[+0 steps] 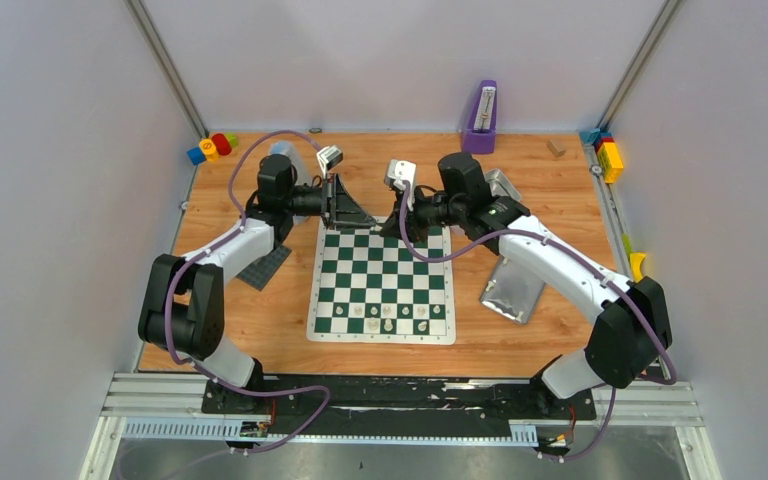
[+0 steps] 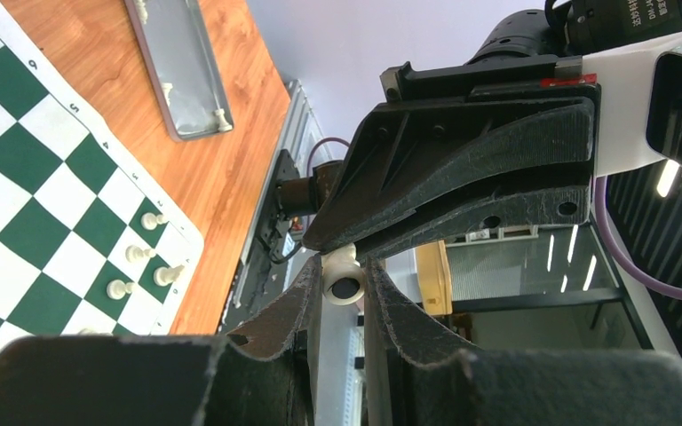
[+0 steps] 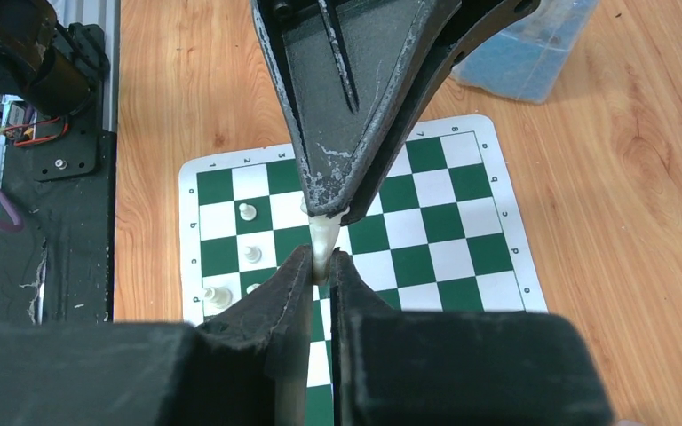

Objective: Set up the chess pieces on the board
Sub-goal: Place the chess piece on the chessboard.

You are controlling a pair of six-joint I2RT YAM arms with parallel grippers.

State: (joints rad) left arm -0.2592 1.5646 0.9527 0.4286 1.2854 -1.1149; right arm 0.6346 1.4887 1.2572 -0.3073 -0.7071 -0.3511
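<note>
The green-and-white board (image 1: 380,285) lies on the table between the arms. Several cream chess pieces (image 1: 388,320) stand in its near rows, also seen in the left wrist view (image 2: 133,254) and the right wrist view (image 3: 251,253). Both grippers meet tip to tip above the board's far edge. My left gripper (image 1: 360,215) (image 2: 339,280) is shut on the base end of one chess piece (image 2: 344,277). My right gripper (image 1: 394,222) (image 3: 321,264) is shut on the other end of the same piece (image 3: 321,241).
A grey tray (image 2: 178,71) holding several loose pieces lies right of the board. Also on the table: a second metal tray, a dark grey plate (image 1: 265,268), a purple metronome (image 1: 482,118) and coloured blocks (image 1: 212,147) (image 1: 608,155) in the far corners.
</note>
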